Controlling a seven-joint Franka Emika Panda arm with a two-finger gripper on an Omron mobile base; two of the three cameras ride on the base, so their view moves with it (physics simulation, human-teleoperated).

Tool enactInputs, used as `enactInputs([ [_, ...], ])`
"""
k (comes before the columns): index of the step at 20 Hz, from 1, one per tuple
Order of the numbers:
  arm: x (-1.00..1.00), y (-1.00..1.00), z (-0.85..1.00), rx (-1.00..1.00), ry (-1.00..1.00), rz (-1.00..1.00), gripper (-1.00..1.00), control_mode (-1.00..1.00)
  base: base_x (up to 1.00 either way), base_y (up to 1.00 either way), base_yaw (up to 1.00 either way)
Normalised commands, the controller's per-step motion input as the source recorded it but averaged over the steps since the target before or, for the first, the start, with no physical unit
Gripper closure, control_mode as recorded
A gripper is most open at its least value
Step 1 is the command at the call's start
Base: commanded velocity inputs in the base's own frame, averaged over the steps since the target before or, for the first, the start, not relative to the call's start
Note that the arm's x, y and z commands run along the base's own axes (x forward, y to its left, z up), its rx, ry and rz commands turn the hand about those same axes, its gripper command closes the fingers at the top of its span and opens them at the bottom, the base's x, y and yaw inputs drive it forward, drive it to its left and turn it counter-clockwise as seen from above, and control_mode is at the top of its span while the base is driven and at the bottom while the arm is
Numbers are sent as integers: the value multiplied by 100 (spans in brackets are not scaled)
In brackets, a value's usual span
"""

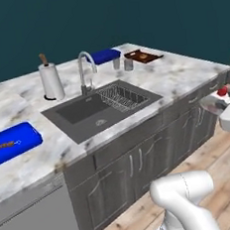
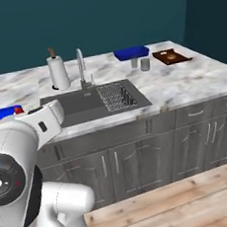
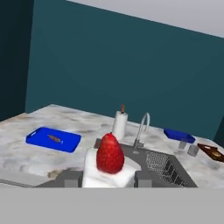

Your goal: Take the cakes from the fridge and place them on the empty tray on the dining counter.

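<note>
A white cake wedge with a red top (image 3: pixel 109 155) sits between my gripper's (image 3: pixel 107 177) two fingertips, and the jaws are shut on it. In the left base view the gripper (image 1: pixel 221 97) and the cake (image 1: pixel 223 92) hang off the right end of the marble dining counter (image 1: pixel 183 75). The right base view shows the cake's red top (image 2: pixel 19 110) just behind my arm. A blue tray (image 1: pixel 105 55) with nothing on it lies at the counter's far side, beyond the faucet, and the hand view shows this tray (image 3: pixel 179 134) too. The fridge is out of view.
A second blue tray (image 1: pixel 12 143) at the counter's left carries a small brown item. A sink (image 1: pixel 82 112) with a wire rack (image 1: pixel 121 96) and a faucet (image 1: pixel 85 70) fills the middle. A paper towel roll (image 1: pixel 51 81), two grey cups (image 1: pixel 128 64) and a dark wooden board (image 1: pixel 143 56) stand behind.
</note>
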Motion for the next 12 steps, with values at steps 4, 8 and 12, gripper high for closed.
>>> enactInputs([
  [4,0,0,0,0,0,0,100,100,46,-100,-3],
  [8,0,0,0,0,0,0,100,100,61,-100,-23],
  [12,0,0,0,0,0,0,100,100,68,-100,-28],
])
